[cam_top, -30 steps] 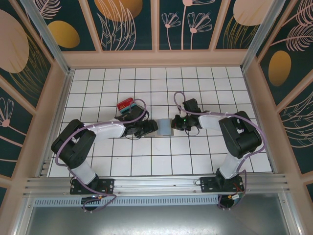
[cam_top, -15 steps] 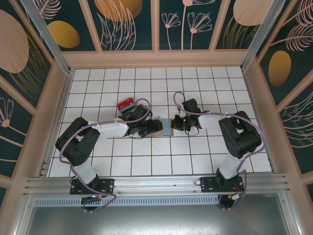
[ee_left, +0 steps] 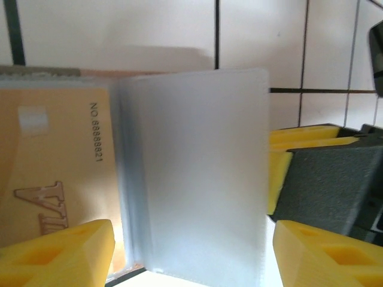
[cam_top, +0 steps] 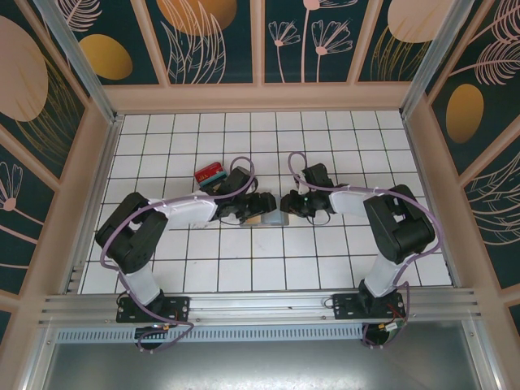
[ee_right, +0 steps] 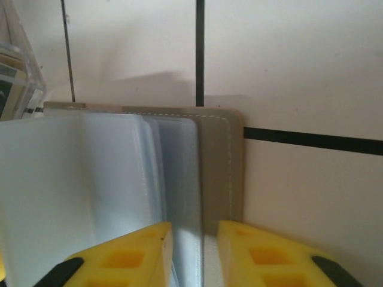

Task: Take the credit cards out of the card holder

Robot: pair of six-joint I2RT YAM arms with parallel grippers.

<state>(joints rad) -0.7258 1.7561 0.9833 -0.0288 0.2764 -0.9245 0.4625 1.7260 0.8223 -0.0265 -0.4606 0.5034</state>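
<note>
Ref: card holder [cam_top: 273, 218], lying on tiles [cam_top: 325, 260]. L gripper [ee_left: 192, 248]: I read jaws wide apart, straddling its clear sleeve [ee_left: 197, 179]; tan card [ee_left: 57, 179] inside, beside that. R gripper [ee_right: 194, 254]: narrow gap over holder edge; gripping or not, can't tell.

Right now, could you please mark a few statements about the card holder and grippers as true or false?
1. The left gripper is open, with a translucent sleeve between its fingers. True.
2. The tan card bears a printed number. True.
3. The red card sits inside the card holder. False: it lies on the tiles, apart from the holder, beyond the left arm.
4. The right gripper hangs far from the card holder. False: its fingers straddle the holder's stitched edge.
</note>
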